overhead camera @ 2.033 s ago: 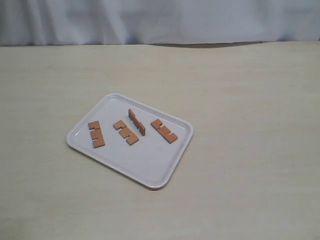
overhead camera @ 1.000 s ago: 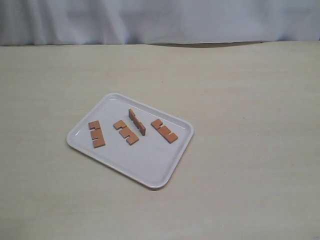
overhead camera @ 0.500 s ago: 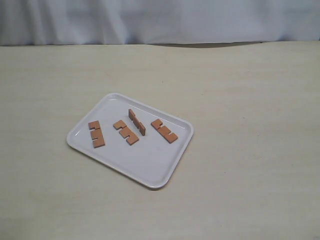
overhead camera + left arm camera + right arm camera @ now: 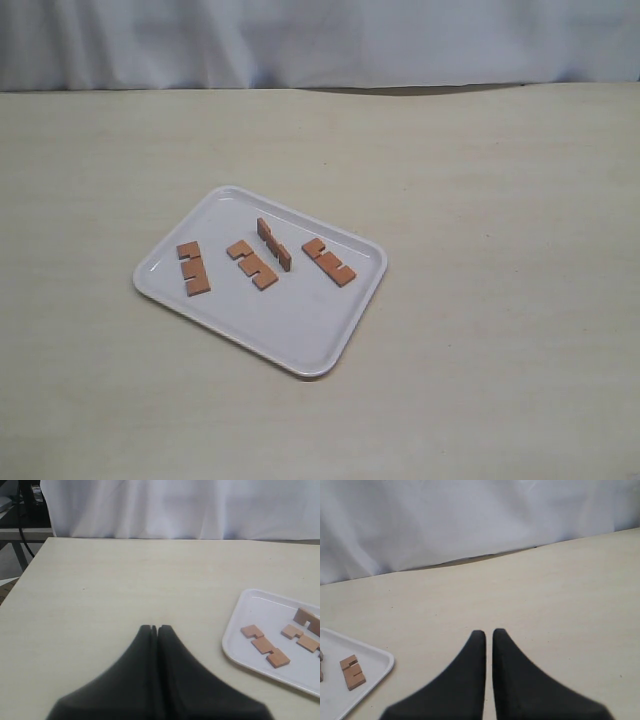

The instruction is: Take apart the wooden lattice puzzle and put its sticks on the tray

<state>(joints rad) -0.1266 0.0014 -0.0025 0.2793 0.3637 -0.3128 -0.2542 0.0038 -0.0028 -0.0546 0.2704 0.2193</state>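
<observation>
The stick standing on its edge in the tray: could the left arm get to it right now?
Probably yes. Nothing covers the upright stick on the tray, though a flat stick lies close beside it. The left fingers are shut over the table, so they would need to open.

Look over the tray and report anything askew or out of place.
The upright stick near the middle of the tray stands on its edge, while the left stick, centre stick and right stick lie flat. All four sit inside the rim.
</observation>
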